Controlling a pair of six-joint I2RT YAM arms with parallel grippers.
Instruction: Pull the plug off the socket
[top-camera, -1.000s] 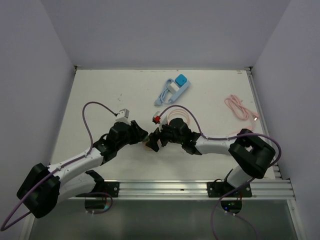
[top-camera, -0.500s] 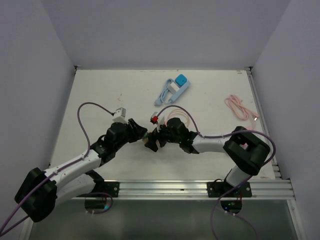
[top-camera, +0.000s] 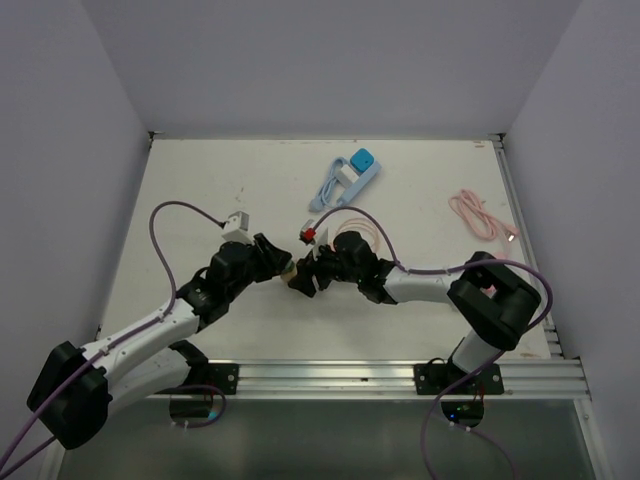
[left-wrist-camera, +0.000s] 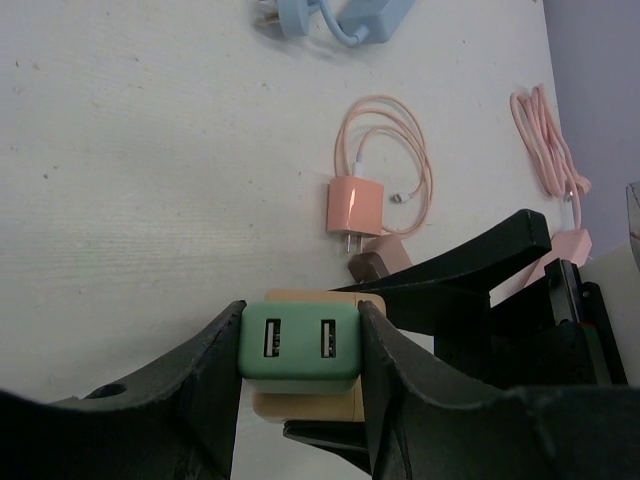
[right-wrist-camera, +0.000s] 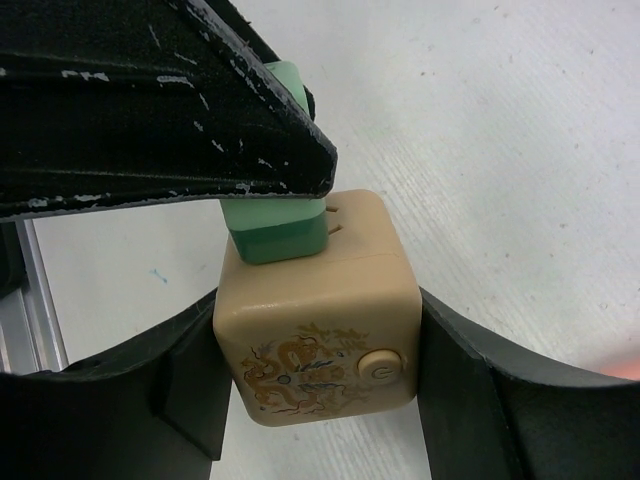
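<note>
A green plug (left-wrist-camera: 298, 345) with two USB slots sits in a beige cube socket (right-wrist-camera: 315, 345) that has a dragon print and a round button. My left gripper (left-wrist-camera: 299, 350) is shut on the plug's two sides. My right gripper (right-wrist-camera: 318, 370) is shut on the socket, one finger against each side face. Two of the socket's empty slots show beside the plug. In the top view both grippers meet at mid-table, the left gripper (top-camera: 280, 266) facing the right gripper (top-camera: 302, 281), with the socket (top-camera: 291, 273) mostly hidden between them.
A pink charger (left-wrist-camera: 352, 205) with its coiled cable and a small brown adapter (left-wrist-camera: 380, 262) lie just behind the grippers. A blue charger and cable (top-camera: 345, 180) lie further back, and a pink cable (top-camera: 480, 215) to the right. An aluminium rail (top-camera: 400, 375) runs along the near edge.
My right gripper's jaws have narrowed onto the socket. My left gripper has shifted slightly away from the near edge. The left gripper's hold on the plug is unchanged.
</note>
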